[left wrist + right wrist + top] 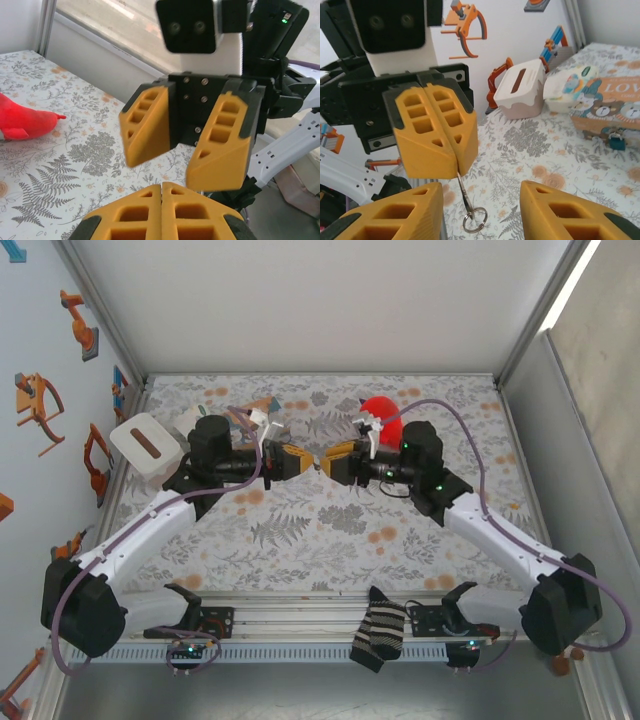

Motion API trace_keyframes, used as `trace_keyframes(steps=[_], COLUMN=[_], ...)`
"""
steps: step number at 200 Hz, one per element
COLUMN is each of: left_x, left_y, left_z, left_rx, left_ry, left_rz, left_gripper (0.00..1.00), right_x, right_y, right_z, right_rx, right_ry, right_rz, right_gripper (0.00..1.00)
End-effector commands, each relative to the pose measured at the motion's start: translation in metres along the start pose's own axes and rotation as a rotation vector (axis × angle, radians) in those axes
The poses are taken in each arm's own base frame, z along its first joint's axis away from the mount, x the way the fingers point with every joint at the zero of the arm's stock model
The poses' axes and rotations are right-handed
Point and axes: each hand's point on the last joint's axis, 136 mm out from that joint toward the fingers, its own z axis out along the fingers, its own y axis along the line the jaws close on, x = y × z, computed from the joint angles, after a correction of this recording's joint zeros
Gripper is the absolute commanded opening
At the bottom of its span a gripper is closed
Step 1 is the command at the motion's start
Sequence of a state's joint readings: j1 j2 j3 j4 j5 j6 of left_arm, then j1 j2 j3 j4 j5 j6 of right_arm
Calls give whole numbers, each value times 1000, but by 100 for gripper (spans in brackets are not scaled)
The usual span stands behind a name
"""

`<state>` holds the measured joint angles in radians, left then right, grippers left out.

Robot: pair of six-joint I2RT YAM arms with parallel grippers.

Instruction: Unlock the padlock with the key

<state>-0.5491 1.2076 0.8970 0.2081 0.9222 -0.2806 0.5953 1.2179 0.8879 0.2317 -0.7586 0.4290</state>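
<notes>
Above the middle of the fern-printed tablecloth, the yellow-fingered left gripper and the yellow-fingered right gripper meet tip to tip. A thin metal key on a wire ring hangs below the left one's pinched fingers, between the right one's spread fingers. A white tissue box stands far left by the wall, with a tan "LOVE" tin to its right. A tiny dark padlock with a blue part rests against the tin's side. A red plush toy lies behind the right gripper, and a striped sock drapes the near rail
</notes>
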Motion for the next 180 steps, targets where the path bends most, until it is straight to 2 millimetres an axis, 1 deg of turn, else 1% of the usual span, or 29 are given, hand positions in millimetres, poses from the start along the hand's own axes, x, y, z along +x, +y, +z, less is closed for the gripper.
trace_keyframes(steps=[1, 59, 124, 157, 180], left_x=[-5, -4, -5, -5, -5], left_y=[-3, 2, 7, 10, 10], left_z=[-3, -3, -4, -4, -4], left_rx=[-1, -19, -45, -53, -54], left_ry=[-9, -5, -11, -14, -13], left_rz=[36, 29, 24, 20, 17], left_gripper=[0, 0, 0, 0, 0], right_x=[-10, 3, 13, 18, 16], right_y=[13, 10, 8, 9, 9], right_z=[7, 10, 8, 12, 13], right_rx=[-63, -67, -51, -62, -61], right_ry=[-16, -6, 23, 41, 33], right_rz=[-9, 27, 48, 63, 56], right_gripper=[41, 34, 33, 31, 30])
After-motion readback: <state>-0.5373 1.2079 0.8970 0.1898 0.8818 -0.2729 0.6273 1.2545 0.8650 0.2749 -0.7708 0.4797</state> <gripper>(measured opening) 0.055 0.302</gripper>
